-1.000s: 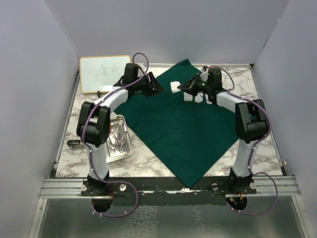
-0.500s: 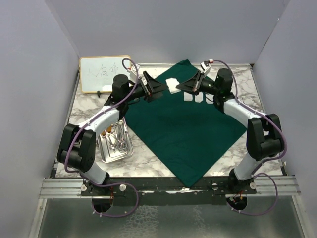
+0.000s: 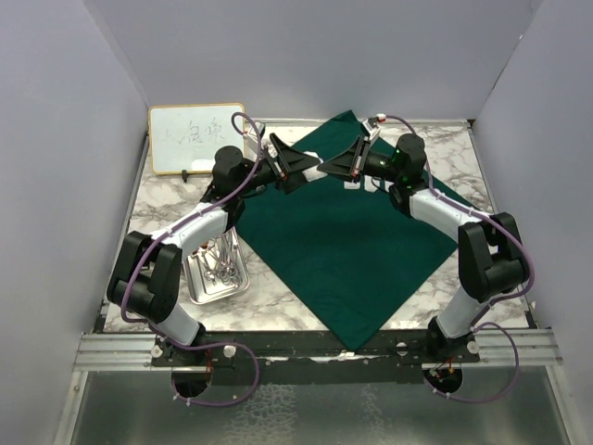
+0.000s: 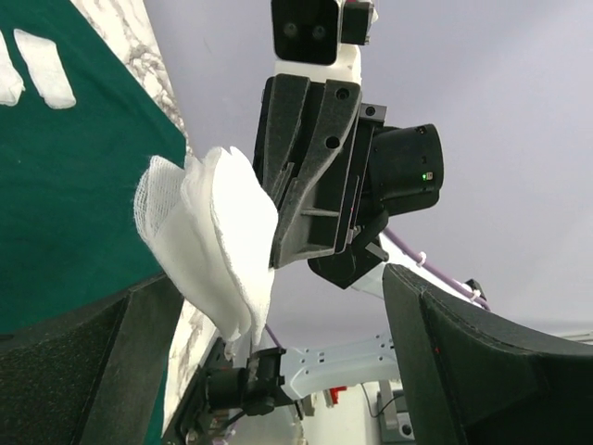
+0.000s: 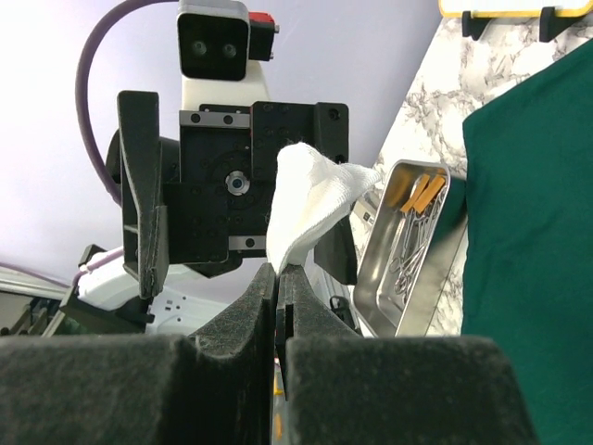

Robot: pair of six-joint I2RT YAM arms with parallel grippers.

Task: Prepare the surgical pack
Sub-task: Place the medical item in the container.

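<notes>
The dark green drape [image 3: 343, 241] lies spread as a diamond on the marble table. Above its far corner my two grippers meet tip to tip. My right gripper [image 5: 278, 269] [image 3: 326, 169] is shut on the lower edge of a folded white gauze square [image 5: 310, 199] [image 4: 213, 241], which stands up from its fingertips. My left gripper [image 4: 278, 306] [image 3: 304, 171] is open, its fingers [image 4: 463, 362] wide on either side of the gauze without touching it. More gauze pieces [image 3: 361, 183] [image 4: 42, 65] lie on the drape. The steel tray [image 3: 199, 289] holds silver instruments [image 5: 412, 246].
A wood-framed whiteboard [image 3: 195, 137] leans at the back left corner. The tray sits left of the drape, under the left arm's forearm. Grey walls close in the table on three sides. A metal rail [image 3: 315, 345] runs along the near edge.
My left gripper's jaws have spread wide around the gauze. The right gripper stays shut on it. Both arms have risen over the far part of the drape.
</notes>
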